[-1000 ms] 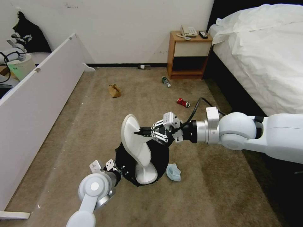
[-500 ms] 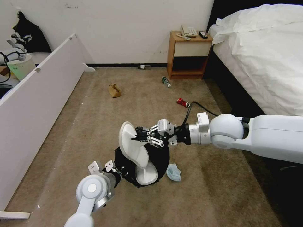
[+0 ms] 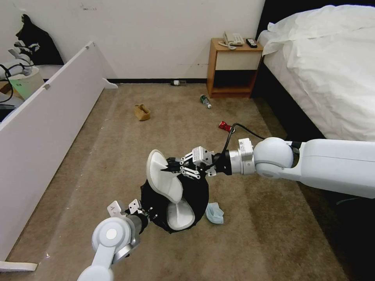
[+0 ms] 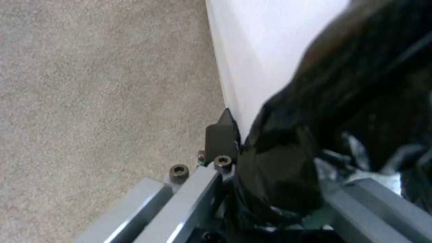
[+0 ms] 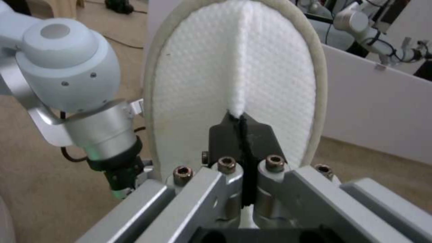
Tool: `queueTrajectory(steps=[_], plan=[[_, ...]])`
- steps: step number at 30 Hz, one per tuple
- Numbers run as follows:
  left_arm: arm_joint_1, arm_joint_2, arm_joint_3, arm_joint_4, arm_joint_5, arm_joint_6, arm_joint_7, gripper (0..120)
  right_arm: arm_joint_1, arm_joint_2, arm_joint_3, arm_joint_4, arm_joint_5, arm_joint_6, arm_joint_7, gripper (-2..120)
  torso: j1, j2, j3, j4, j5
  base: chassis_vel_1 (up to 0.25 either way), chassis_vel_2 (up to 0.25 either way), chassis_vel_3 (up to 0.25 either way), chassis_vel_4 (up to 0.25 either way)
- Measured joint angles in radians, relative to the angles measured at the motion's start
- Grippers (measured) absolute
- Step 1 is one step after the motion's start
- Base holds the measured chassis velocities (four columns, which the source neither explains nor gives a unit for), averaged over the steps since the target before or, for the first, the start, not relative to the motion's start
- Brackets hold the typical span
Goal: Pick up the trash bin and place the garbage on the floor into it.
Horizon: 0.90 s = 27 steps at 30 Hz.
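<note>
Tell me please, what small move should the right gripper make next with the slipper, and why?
Probably lower it a little further, then open. The right gripper pinches a white slipper standing over the trash bin, another slipper already inside. The left gripper holds the bin's rim.

You're in a hotel-style bedroom: bed (image 3: 332, 66) in white linen, wooden nightstand (image 3: 233, 70) with telephone (image 3: 233, 39), beige carpet (image 3: 97, 156), beyond the jaws.
</note>
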Motion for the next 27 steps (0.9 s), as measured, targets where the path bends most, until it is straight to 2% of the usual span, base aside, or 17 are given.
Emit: queueTrajectory(steps=[10, 19, 27], plan=[[-0.007, 0.000, -0.005, 0.006, -0.012, 0.000, 0.000, 0, 0.018, 0.045, -0.014, -0.021, -0.147, 0.029, -0.108, 0, 0.000, 0.000, 0.000, -0.0004, 0.0001, 0.000, 0.000, 0.000, 0.000], [-0.009, -0.004, -0.003, 0.006, -0.021, 0.000, 0.000, 0, -0.022, 0.043, -0.031, -0.041, -0.284, 0.061, -0.171, 0, 0.000, 0.000, 0.000, -0.0001, 0.0002, 0.000, 0.000, 0.000, 0.000], [-0.006, -0.001, -0.004, -0.007, -0.047, 0.000, -0.007, 0, -0.064, 0.026, -0.015, -0.072, -0.326, 0.078, -0.182, 0, 0.000, 0.000, 0.000, 0.0000, 0.0002, 0.000, 0.000, 0.000, 0.000]])
